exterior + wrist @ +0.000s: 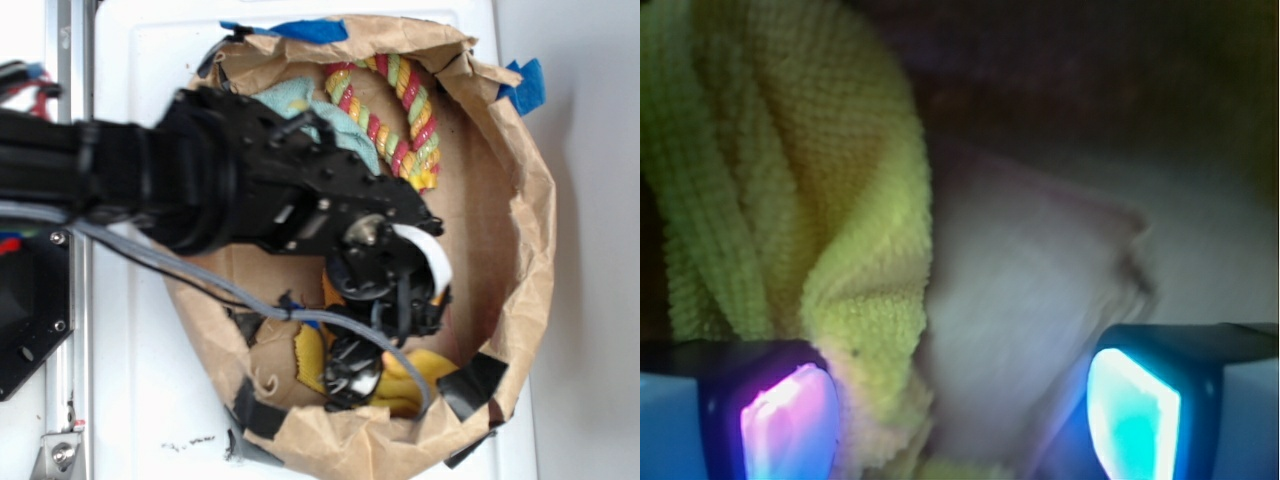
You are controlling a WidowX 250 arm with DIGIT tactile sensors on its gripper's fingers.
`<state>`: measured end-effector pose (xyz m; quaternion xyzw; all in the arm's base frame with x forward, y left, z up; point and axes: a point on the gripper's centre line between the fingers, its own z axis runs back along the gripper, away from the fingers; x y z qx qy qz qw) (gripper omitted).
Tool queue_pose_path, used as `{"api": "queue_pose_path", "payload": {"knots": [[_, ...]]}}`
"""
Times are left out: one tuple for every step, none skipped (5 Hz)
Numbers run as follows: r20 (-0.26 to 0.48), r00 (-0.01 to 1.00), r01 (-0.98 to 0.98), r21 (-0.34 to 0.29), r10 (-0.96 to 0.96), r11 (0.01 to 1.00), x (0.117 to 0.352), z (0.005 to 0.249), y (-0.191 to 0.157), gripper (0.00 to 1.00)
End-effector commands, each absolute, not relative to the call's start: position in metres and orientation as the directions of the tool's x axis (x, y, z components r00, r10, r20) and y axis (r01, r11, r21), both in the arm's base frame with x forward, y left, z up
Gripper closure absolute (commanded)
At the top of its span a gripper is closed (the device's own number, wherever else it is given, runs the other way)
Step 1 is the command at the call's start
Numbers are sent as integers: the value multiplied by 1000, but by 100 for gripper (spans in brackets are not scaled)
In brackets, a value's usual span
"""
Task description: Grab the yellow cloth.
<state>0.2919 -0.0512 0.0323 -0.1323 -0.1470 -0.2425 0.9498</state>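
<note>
Pincer [960, 410] hangs low in the paper bag [530, 200], jaws apart beside the yellow cloth [790, 200], seemingly lined up to grab.

surface: white table [140, 330] | on it: brown paper-bag basin [520, 200], taped down

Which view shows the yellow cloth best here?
The wrist view: the yellow cloth fills its left side, folds and terry texture clear, beside the open gripper. In the exterior view only patches of the cloth show behind the arm.
</note>
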Motion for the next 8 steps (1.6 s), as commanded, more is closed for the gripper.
{"api": "queue_pose_path", "payload": {"knots": [[359,830,508,-172,-427,844,287,31,-61,100],[358,834,502,-178,-420,846,287,29,-55,100],[361,836,497,-182,-413,848,287,31,-52,100],[375,847,455,-146,-376,879,280,49,-39,100],[389,869,383,-135,-306,914,268,69,-18,100],[404,882,325,-151,-242,934,260,85,-1,100],[404,887,307,-160,-222,938,259,88,4,100],[396,880,351,-171,-262,921,260,82,-4,0]]}}
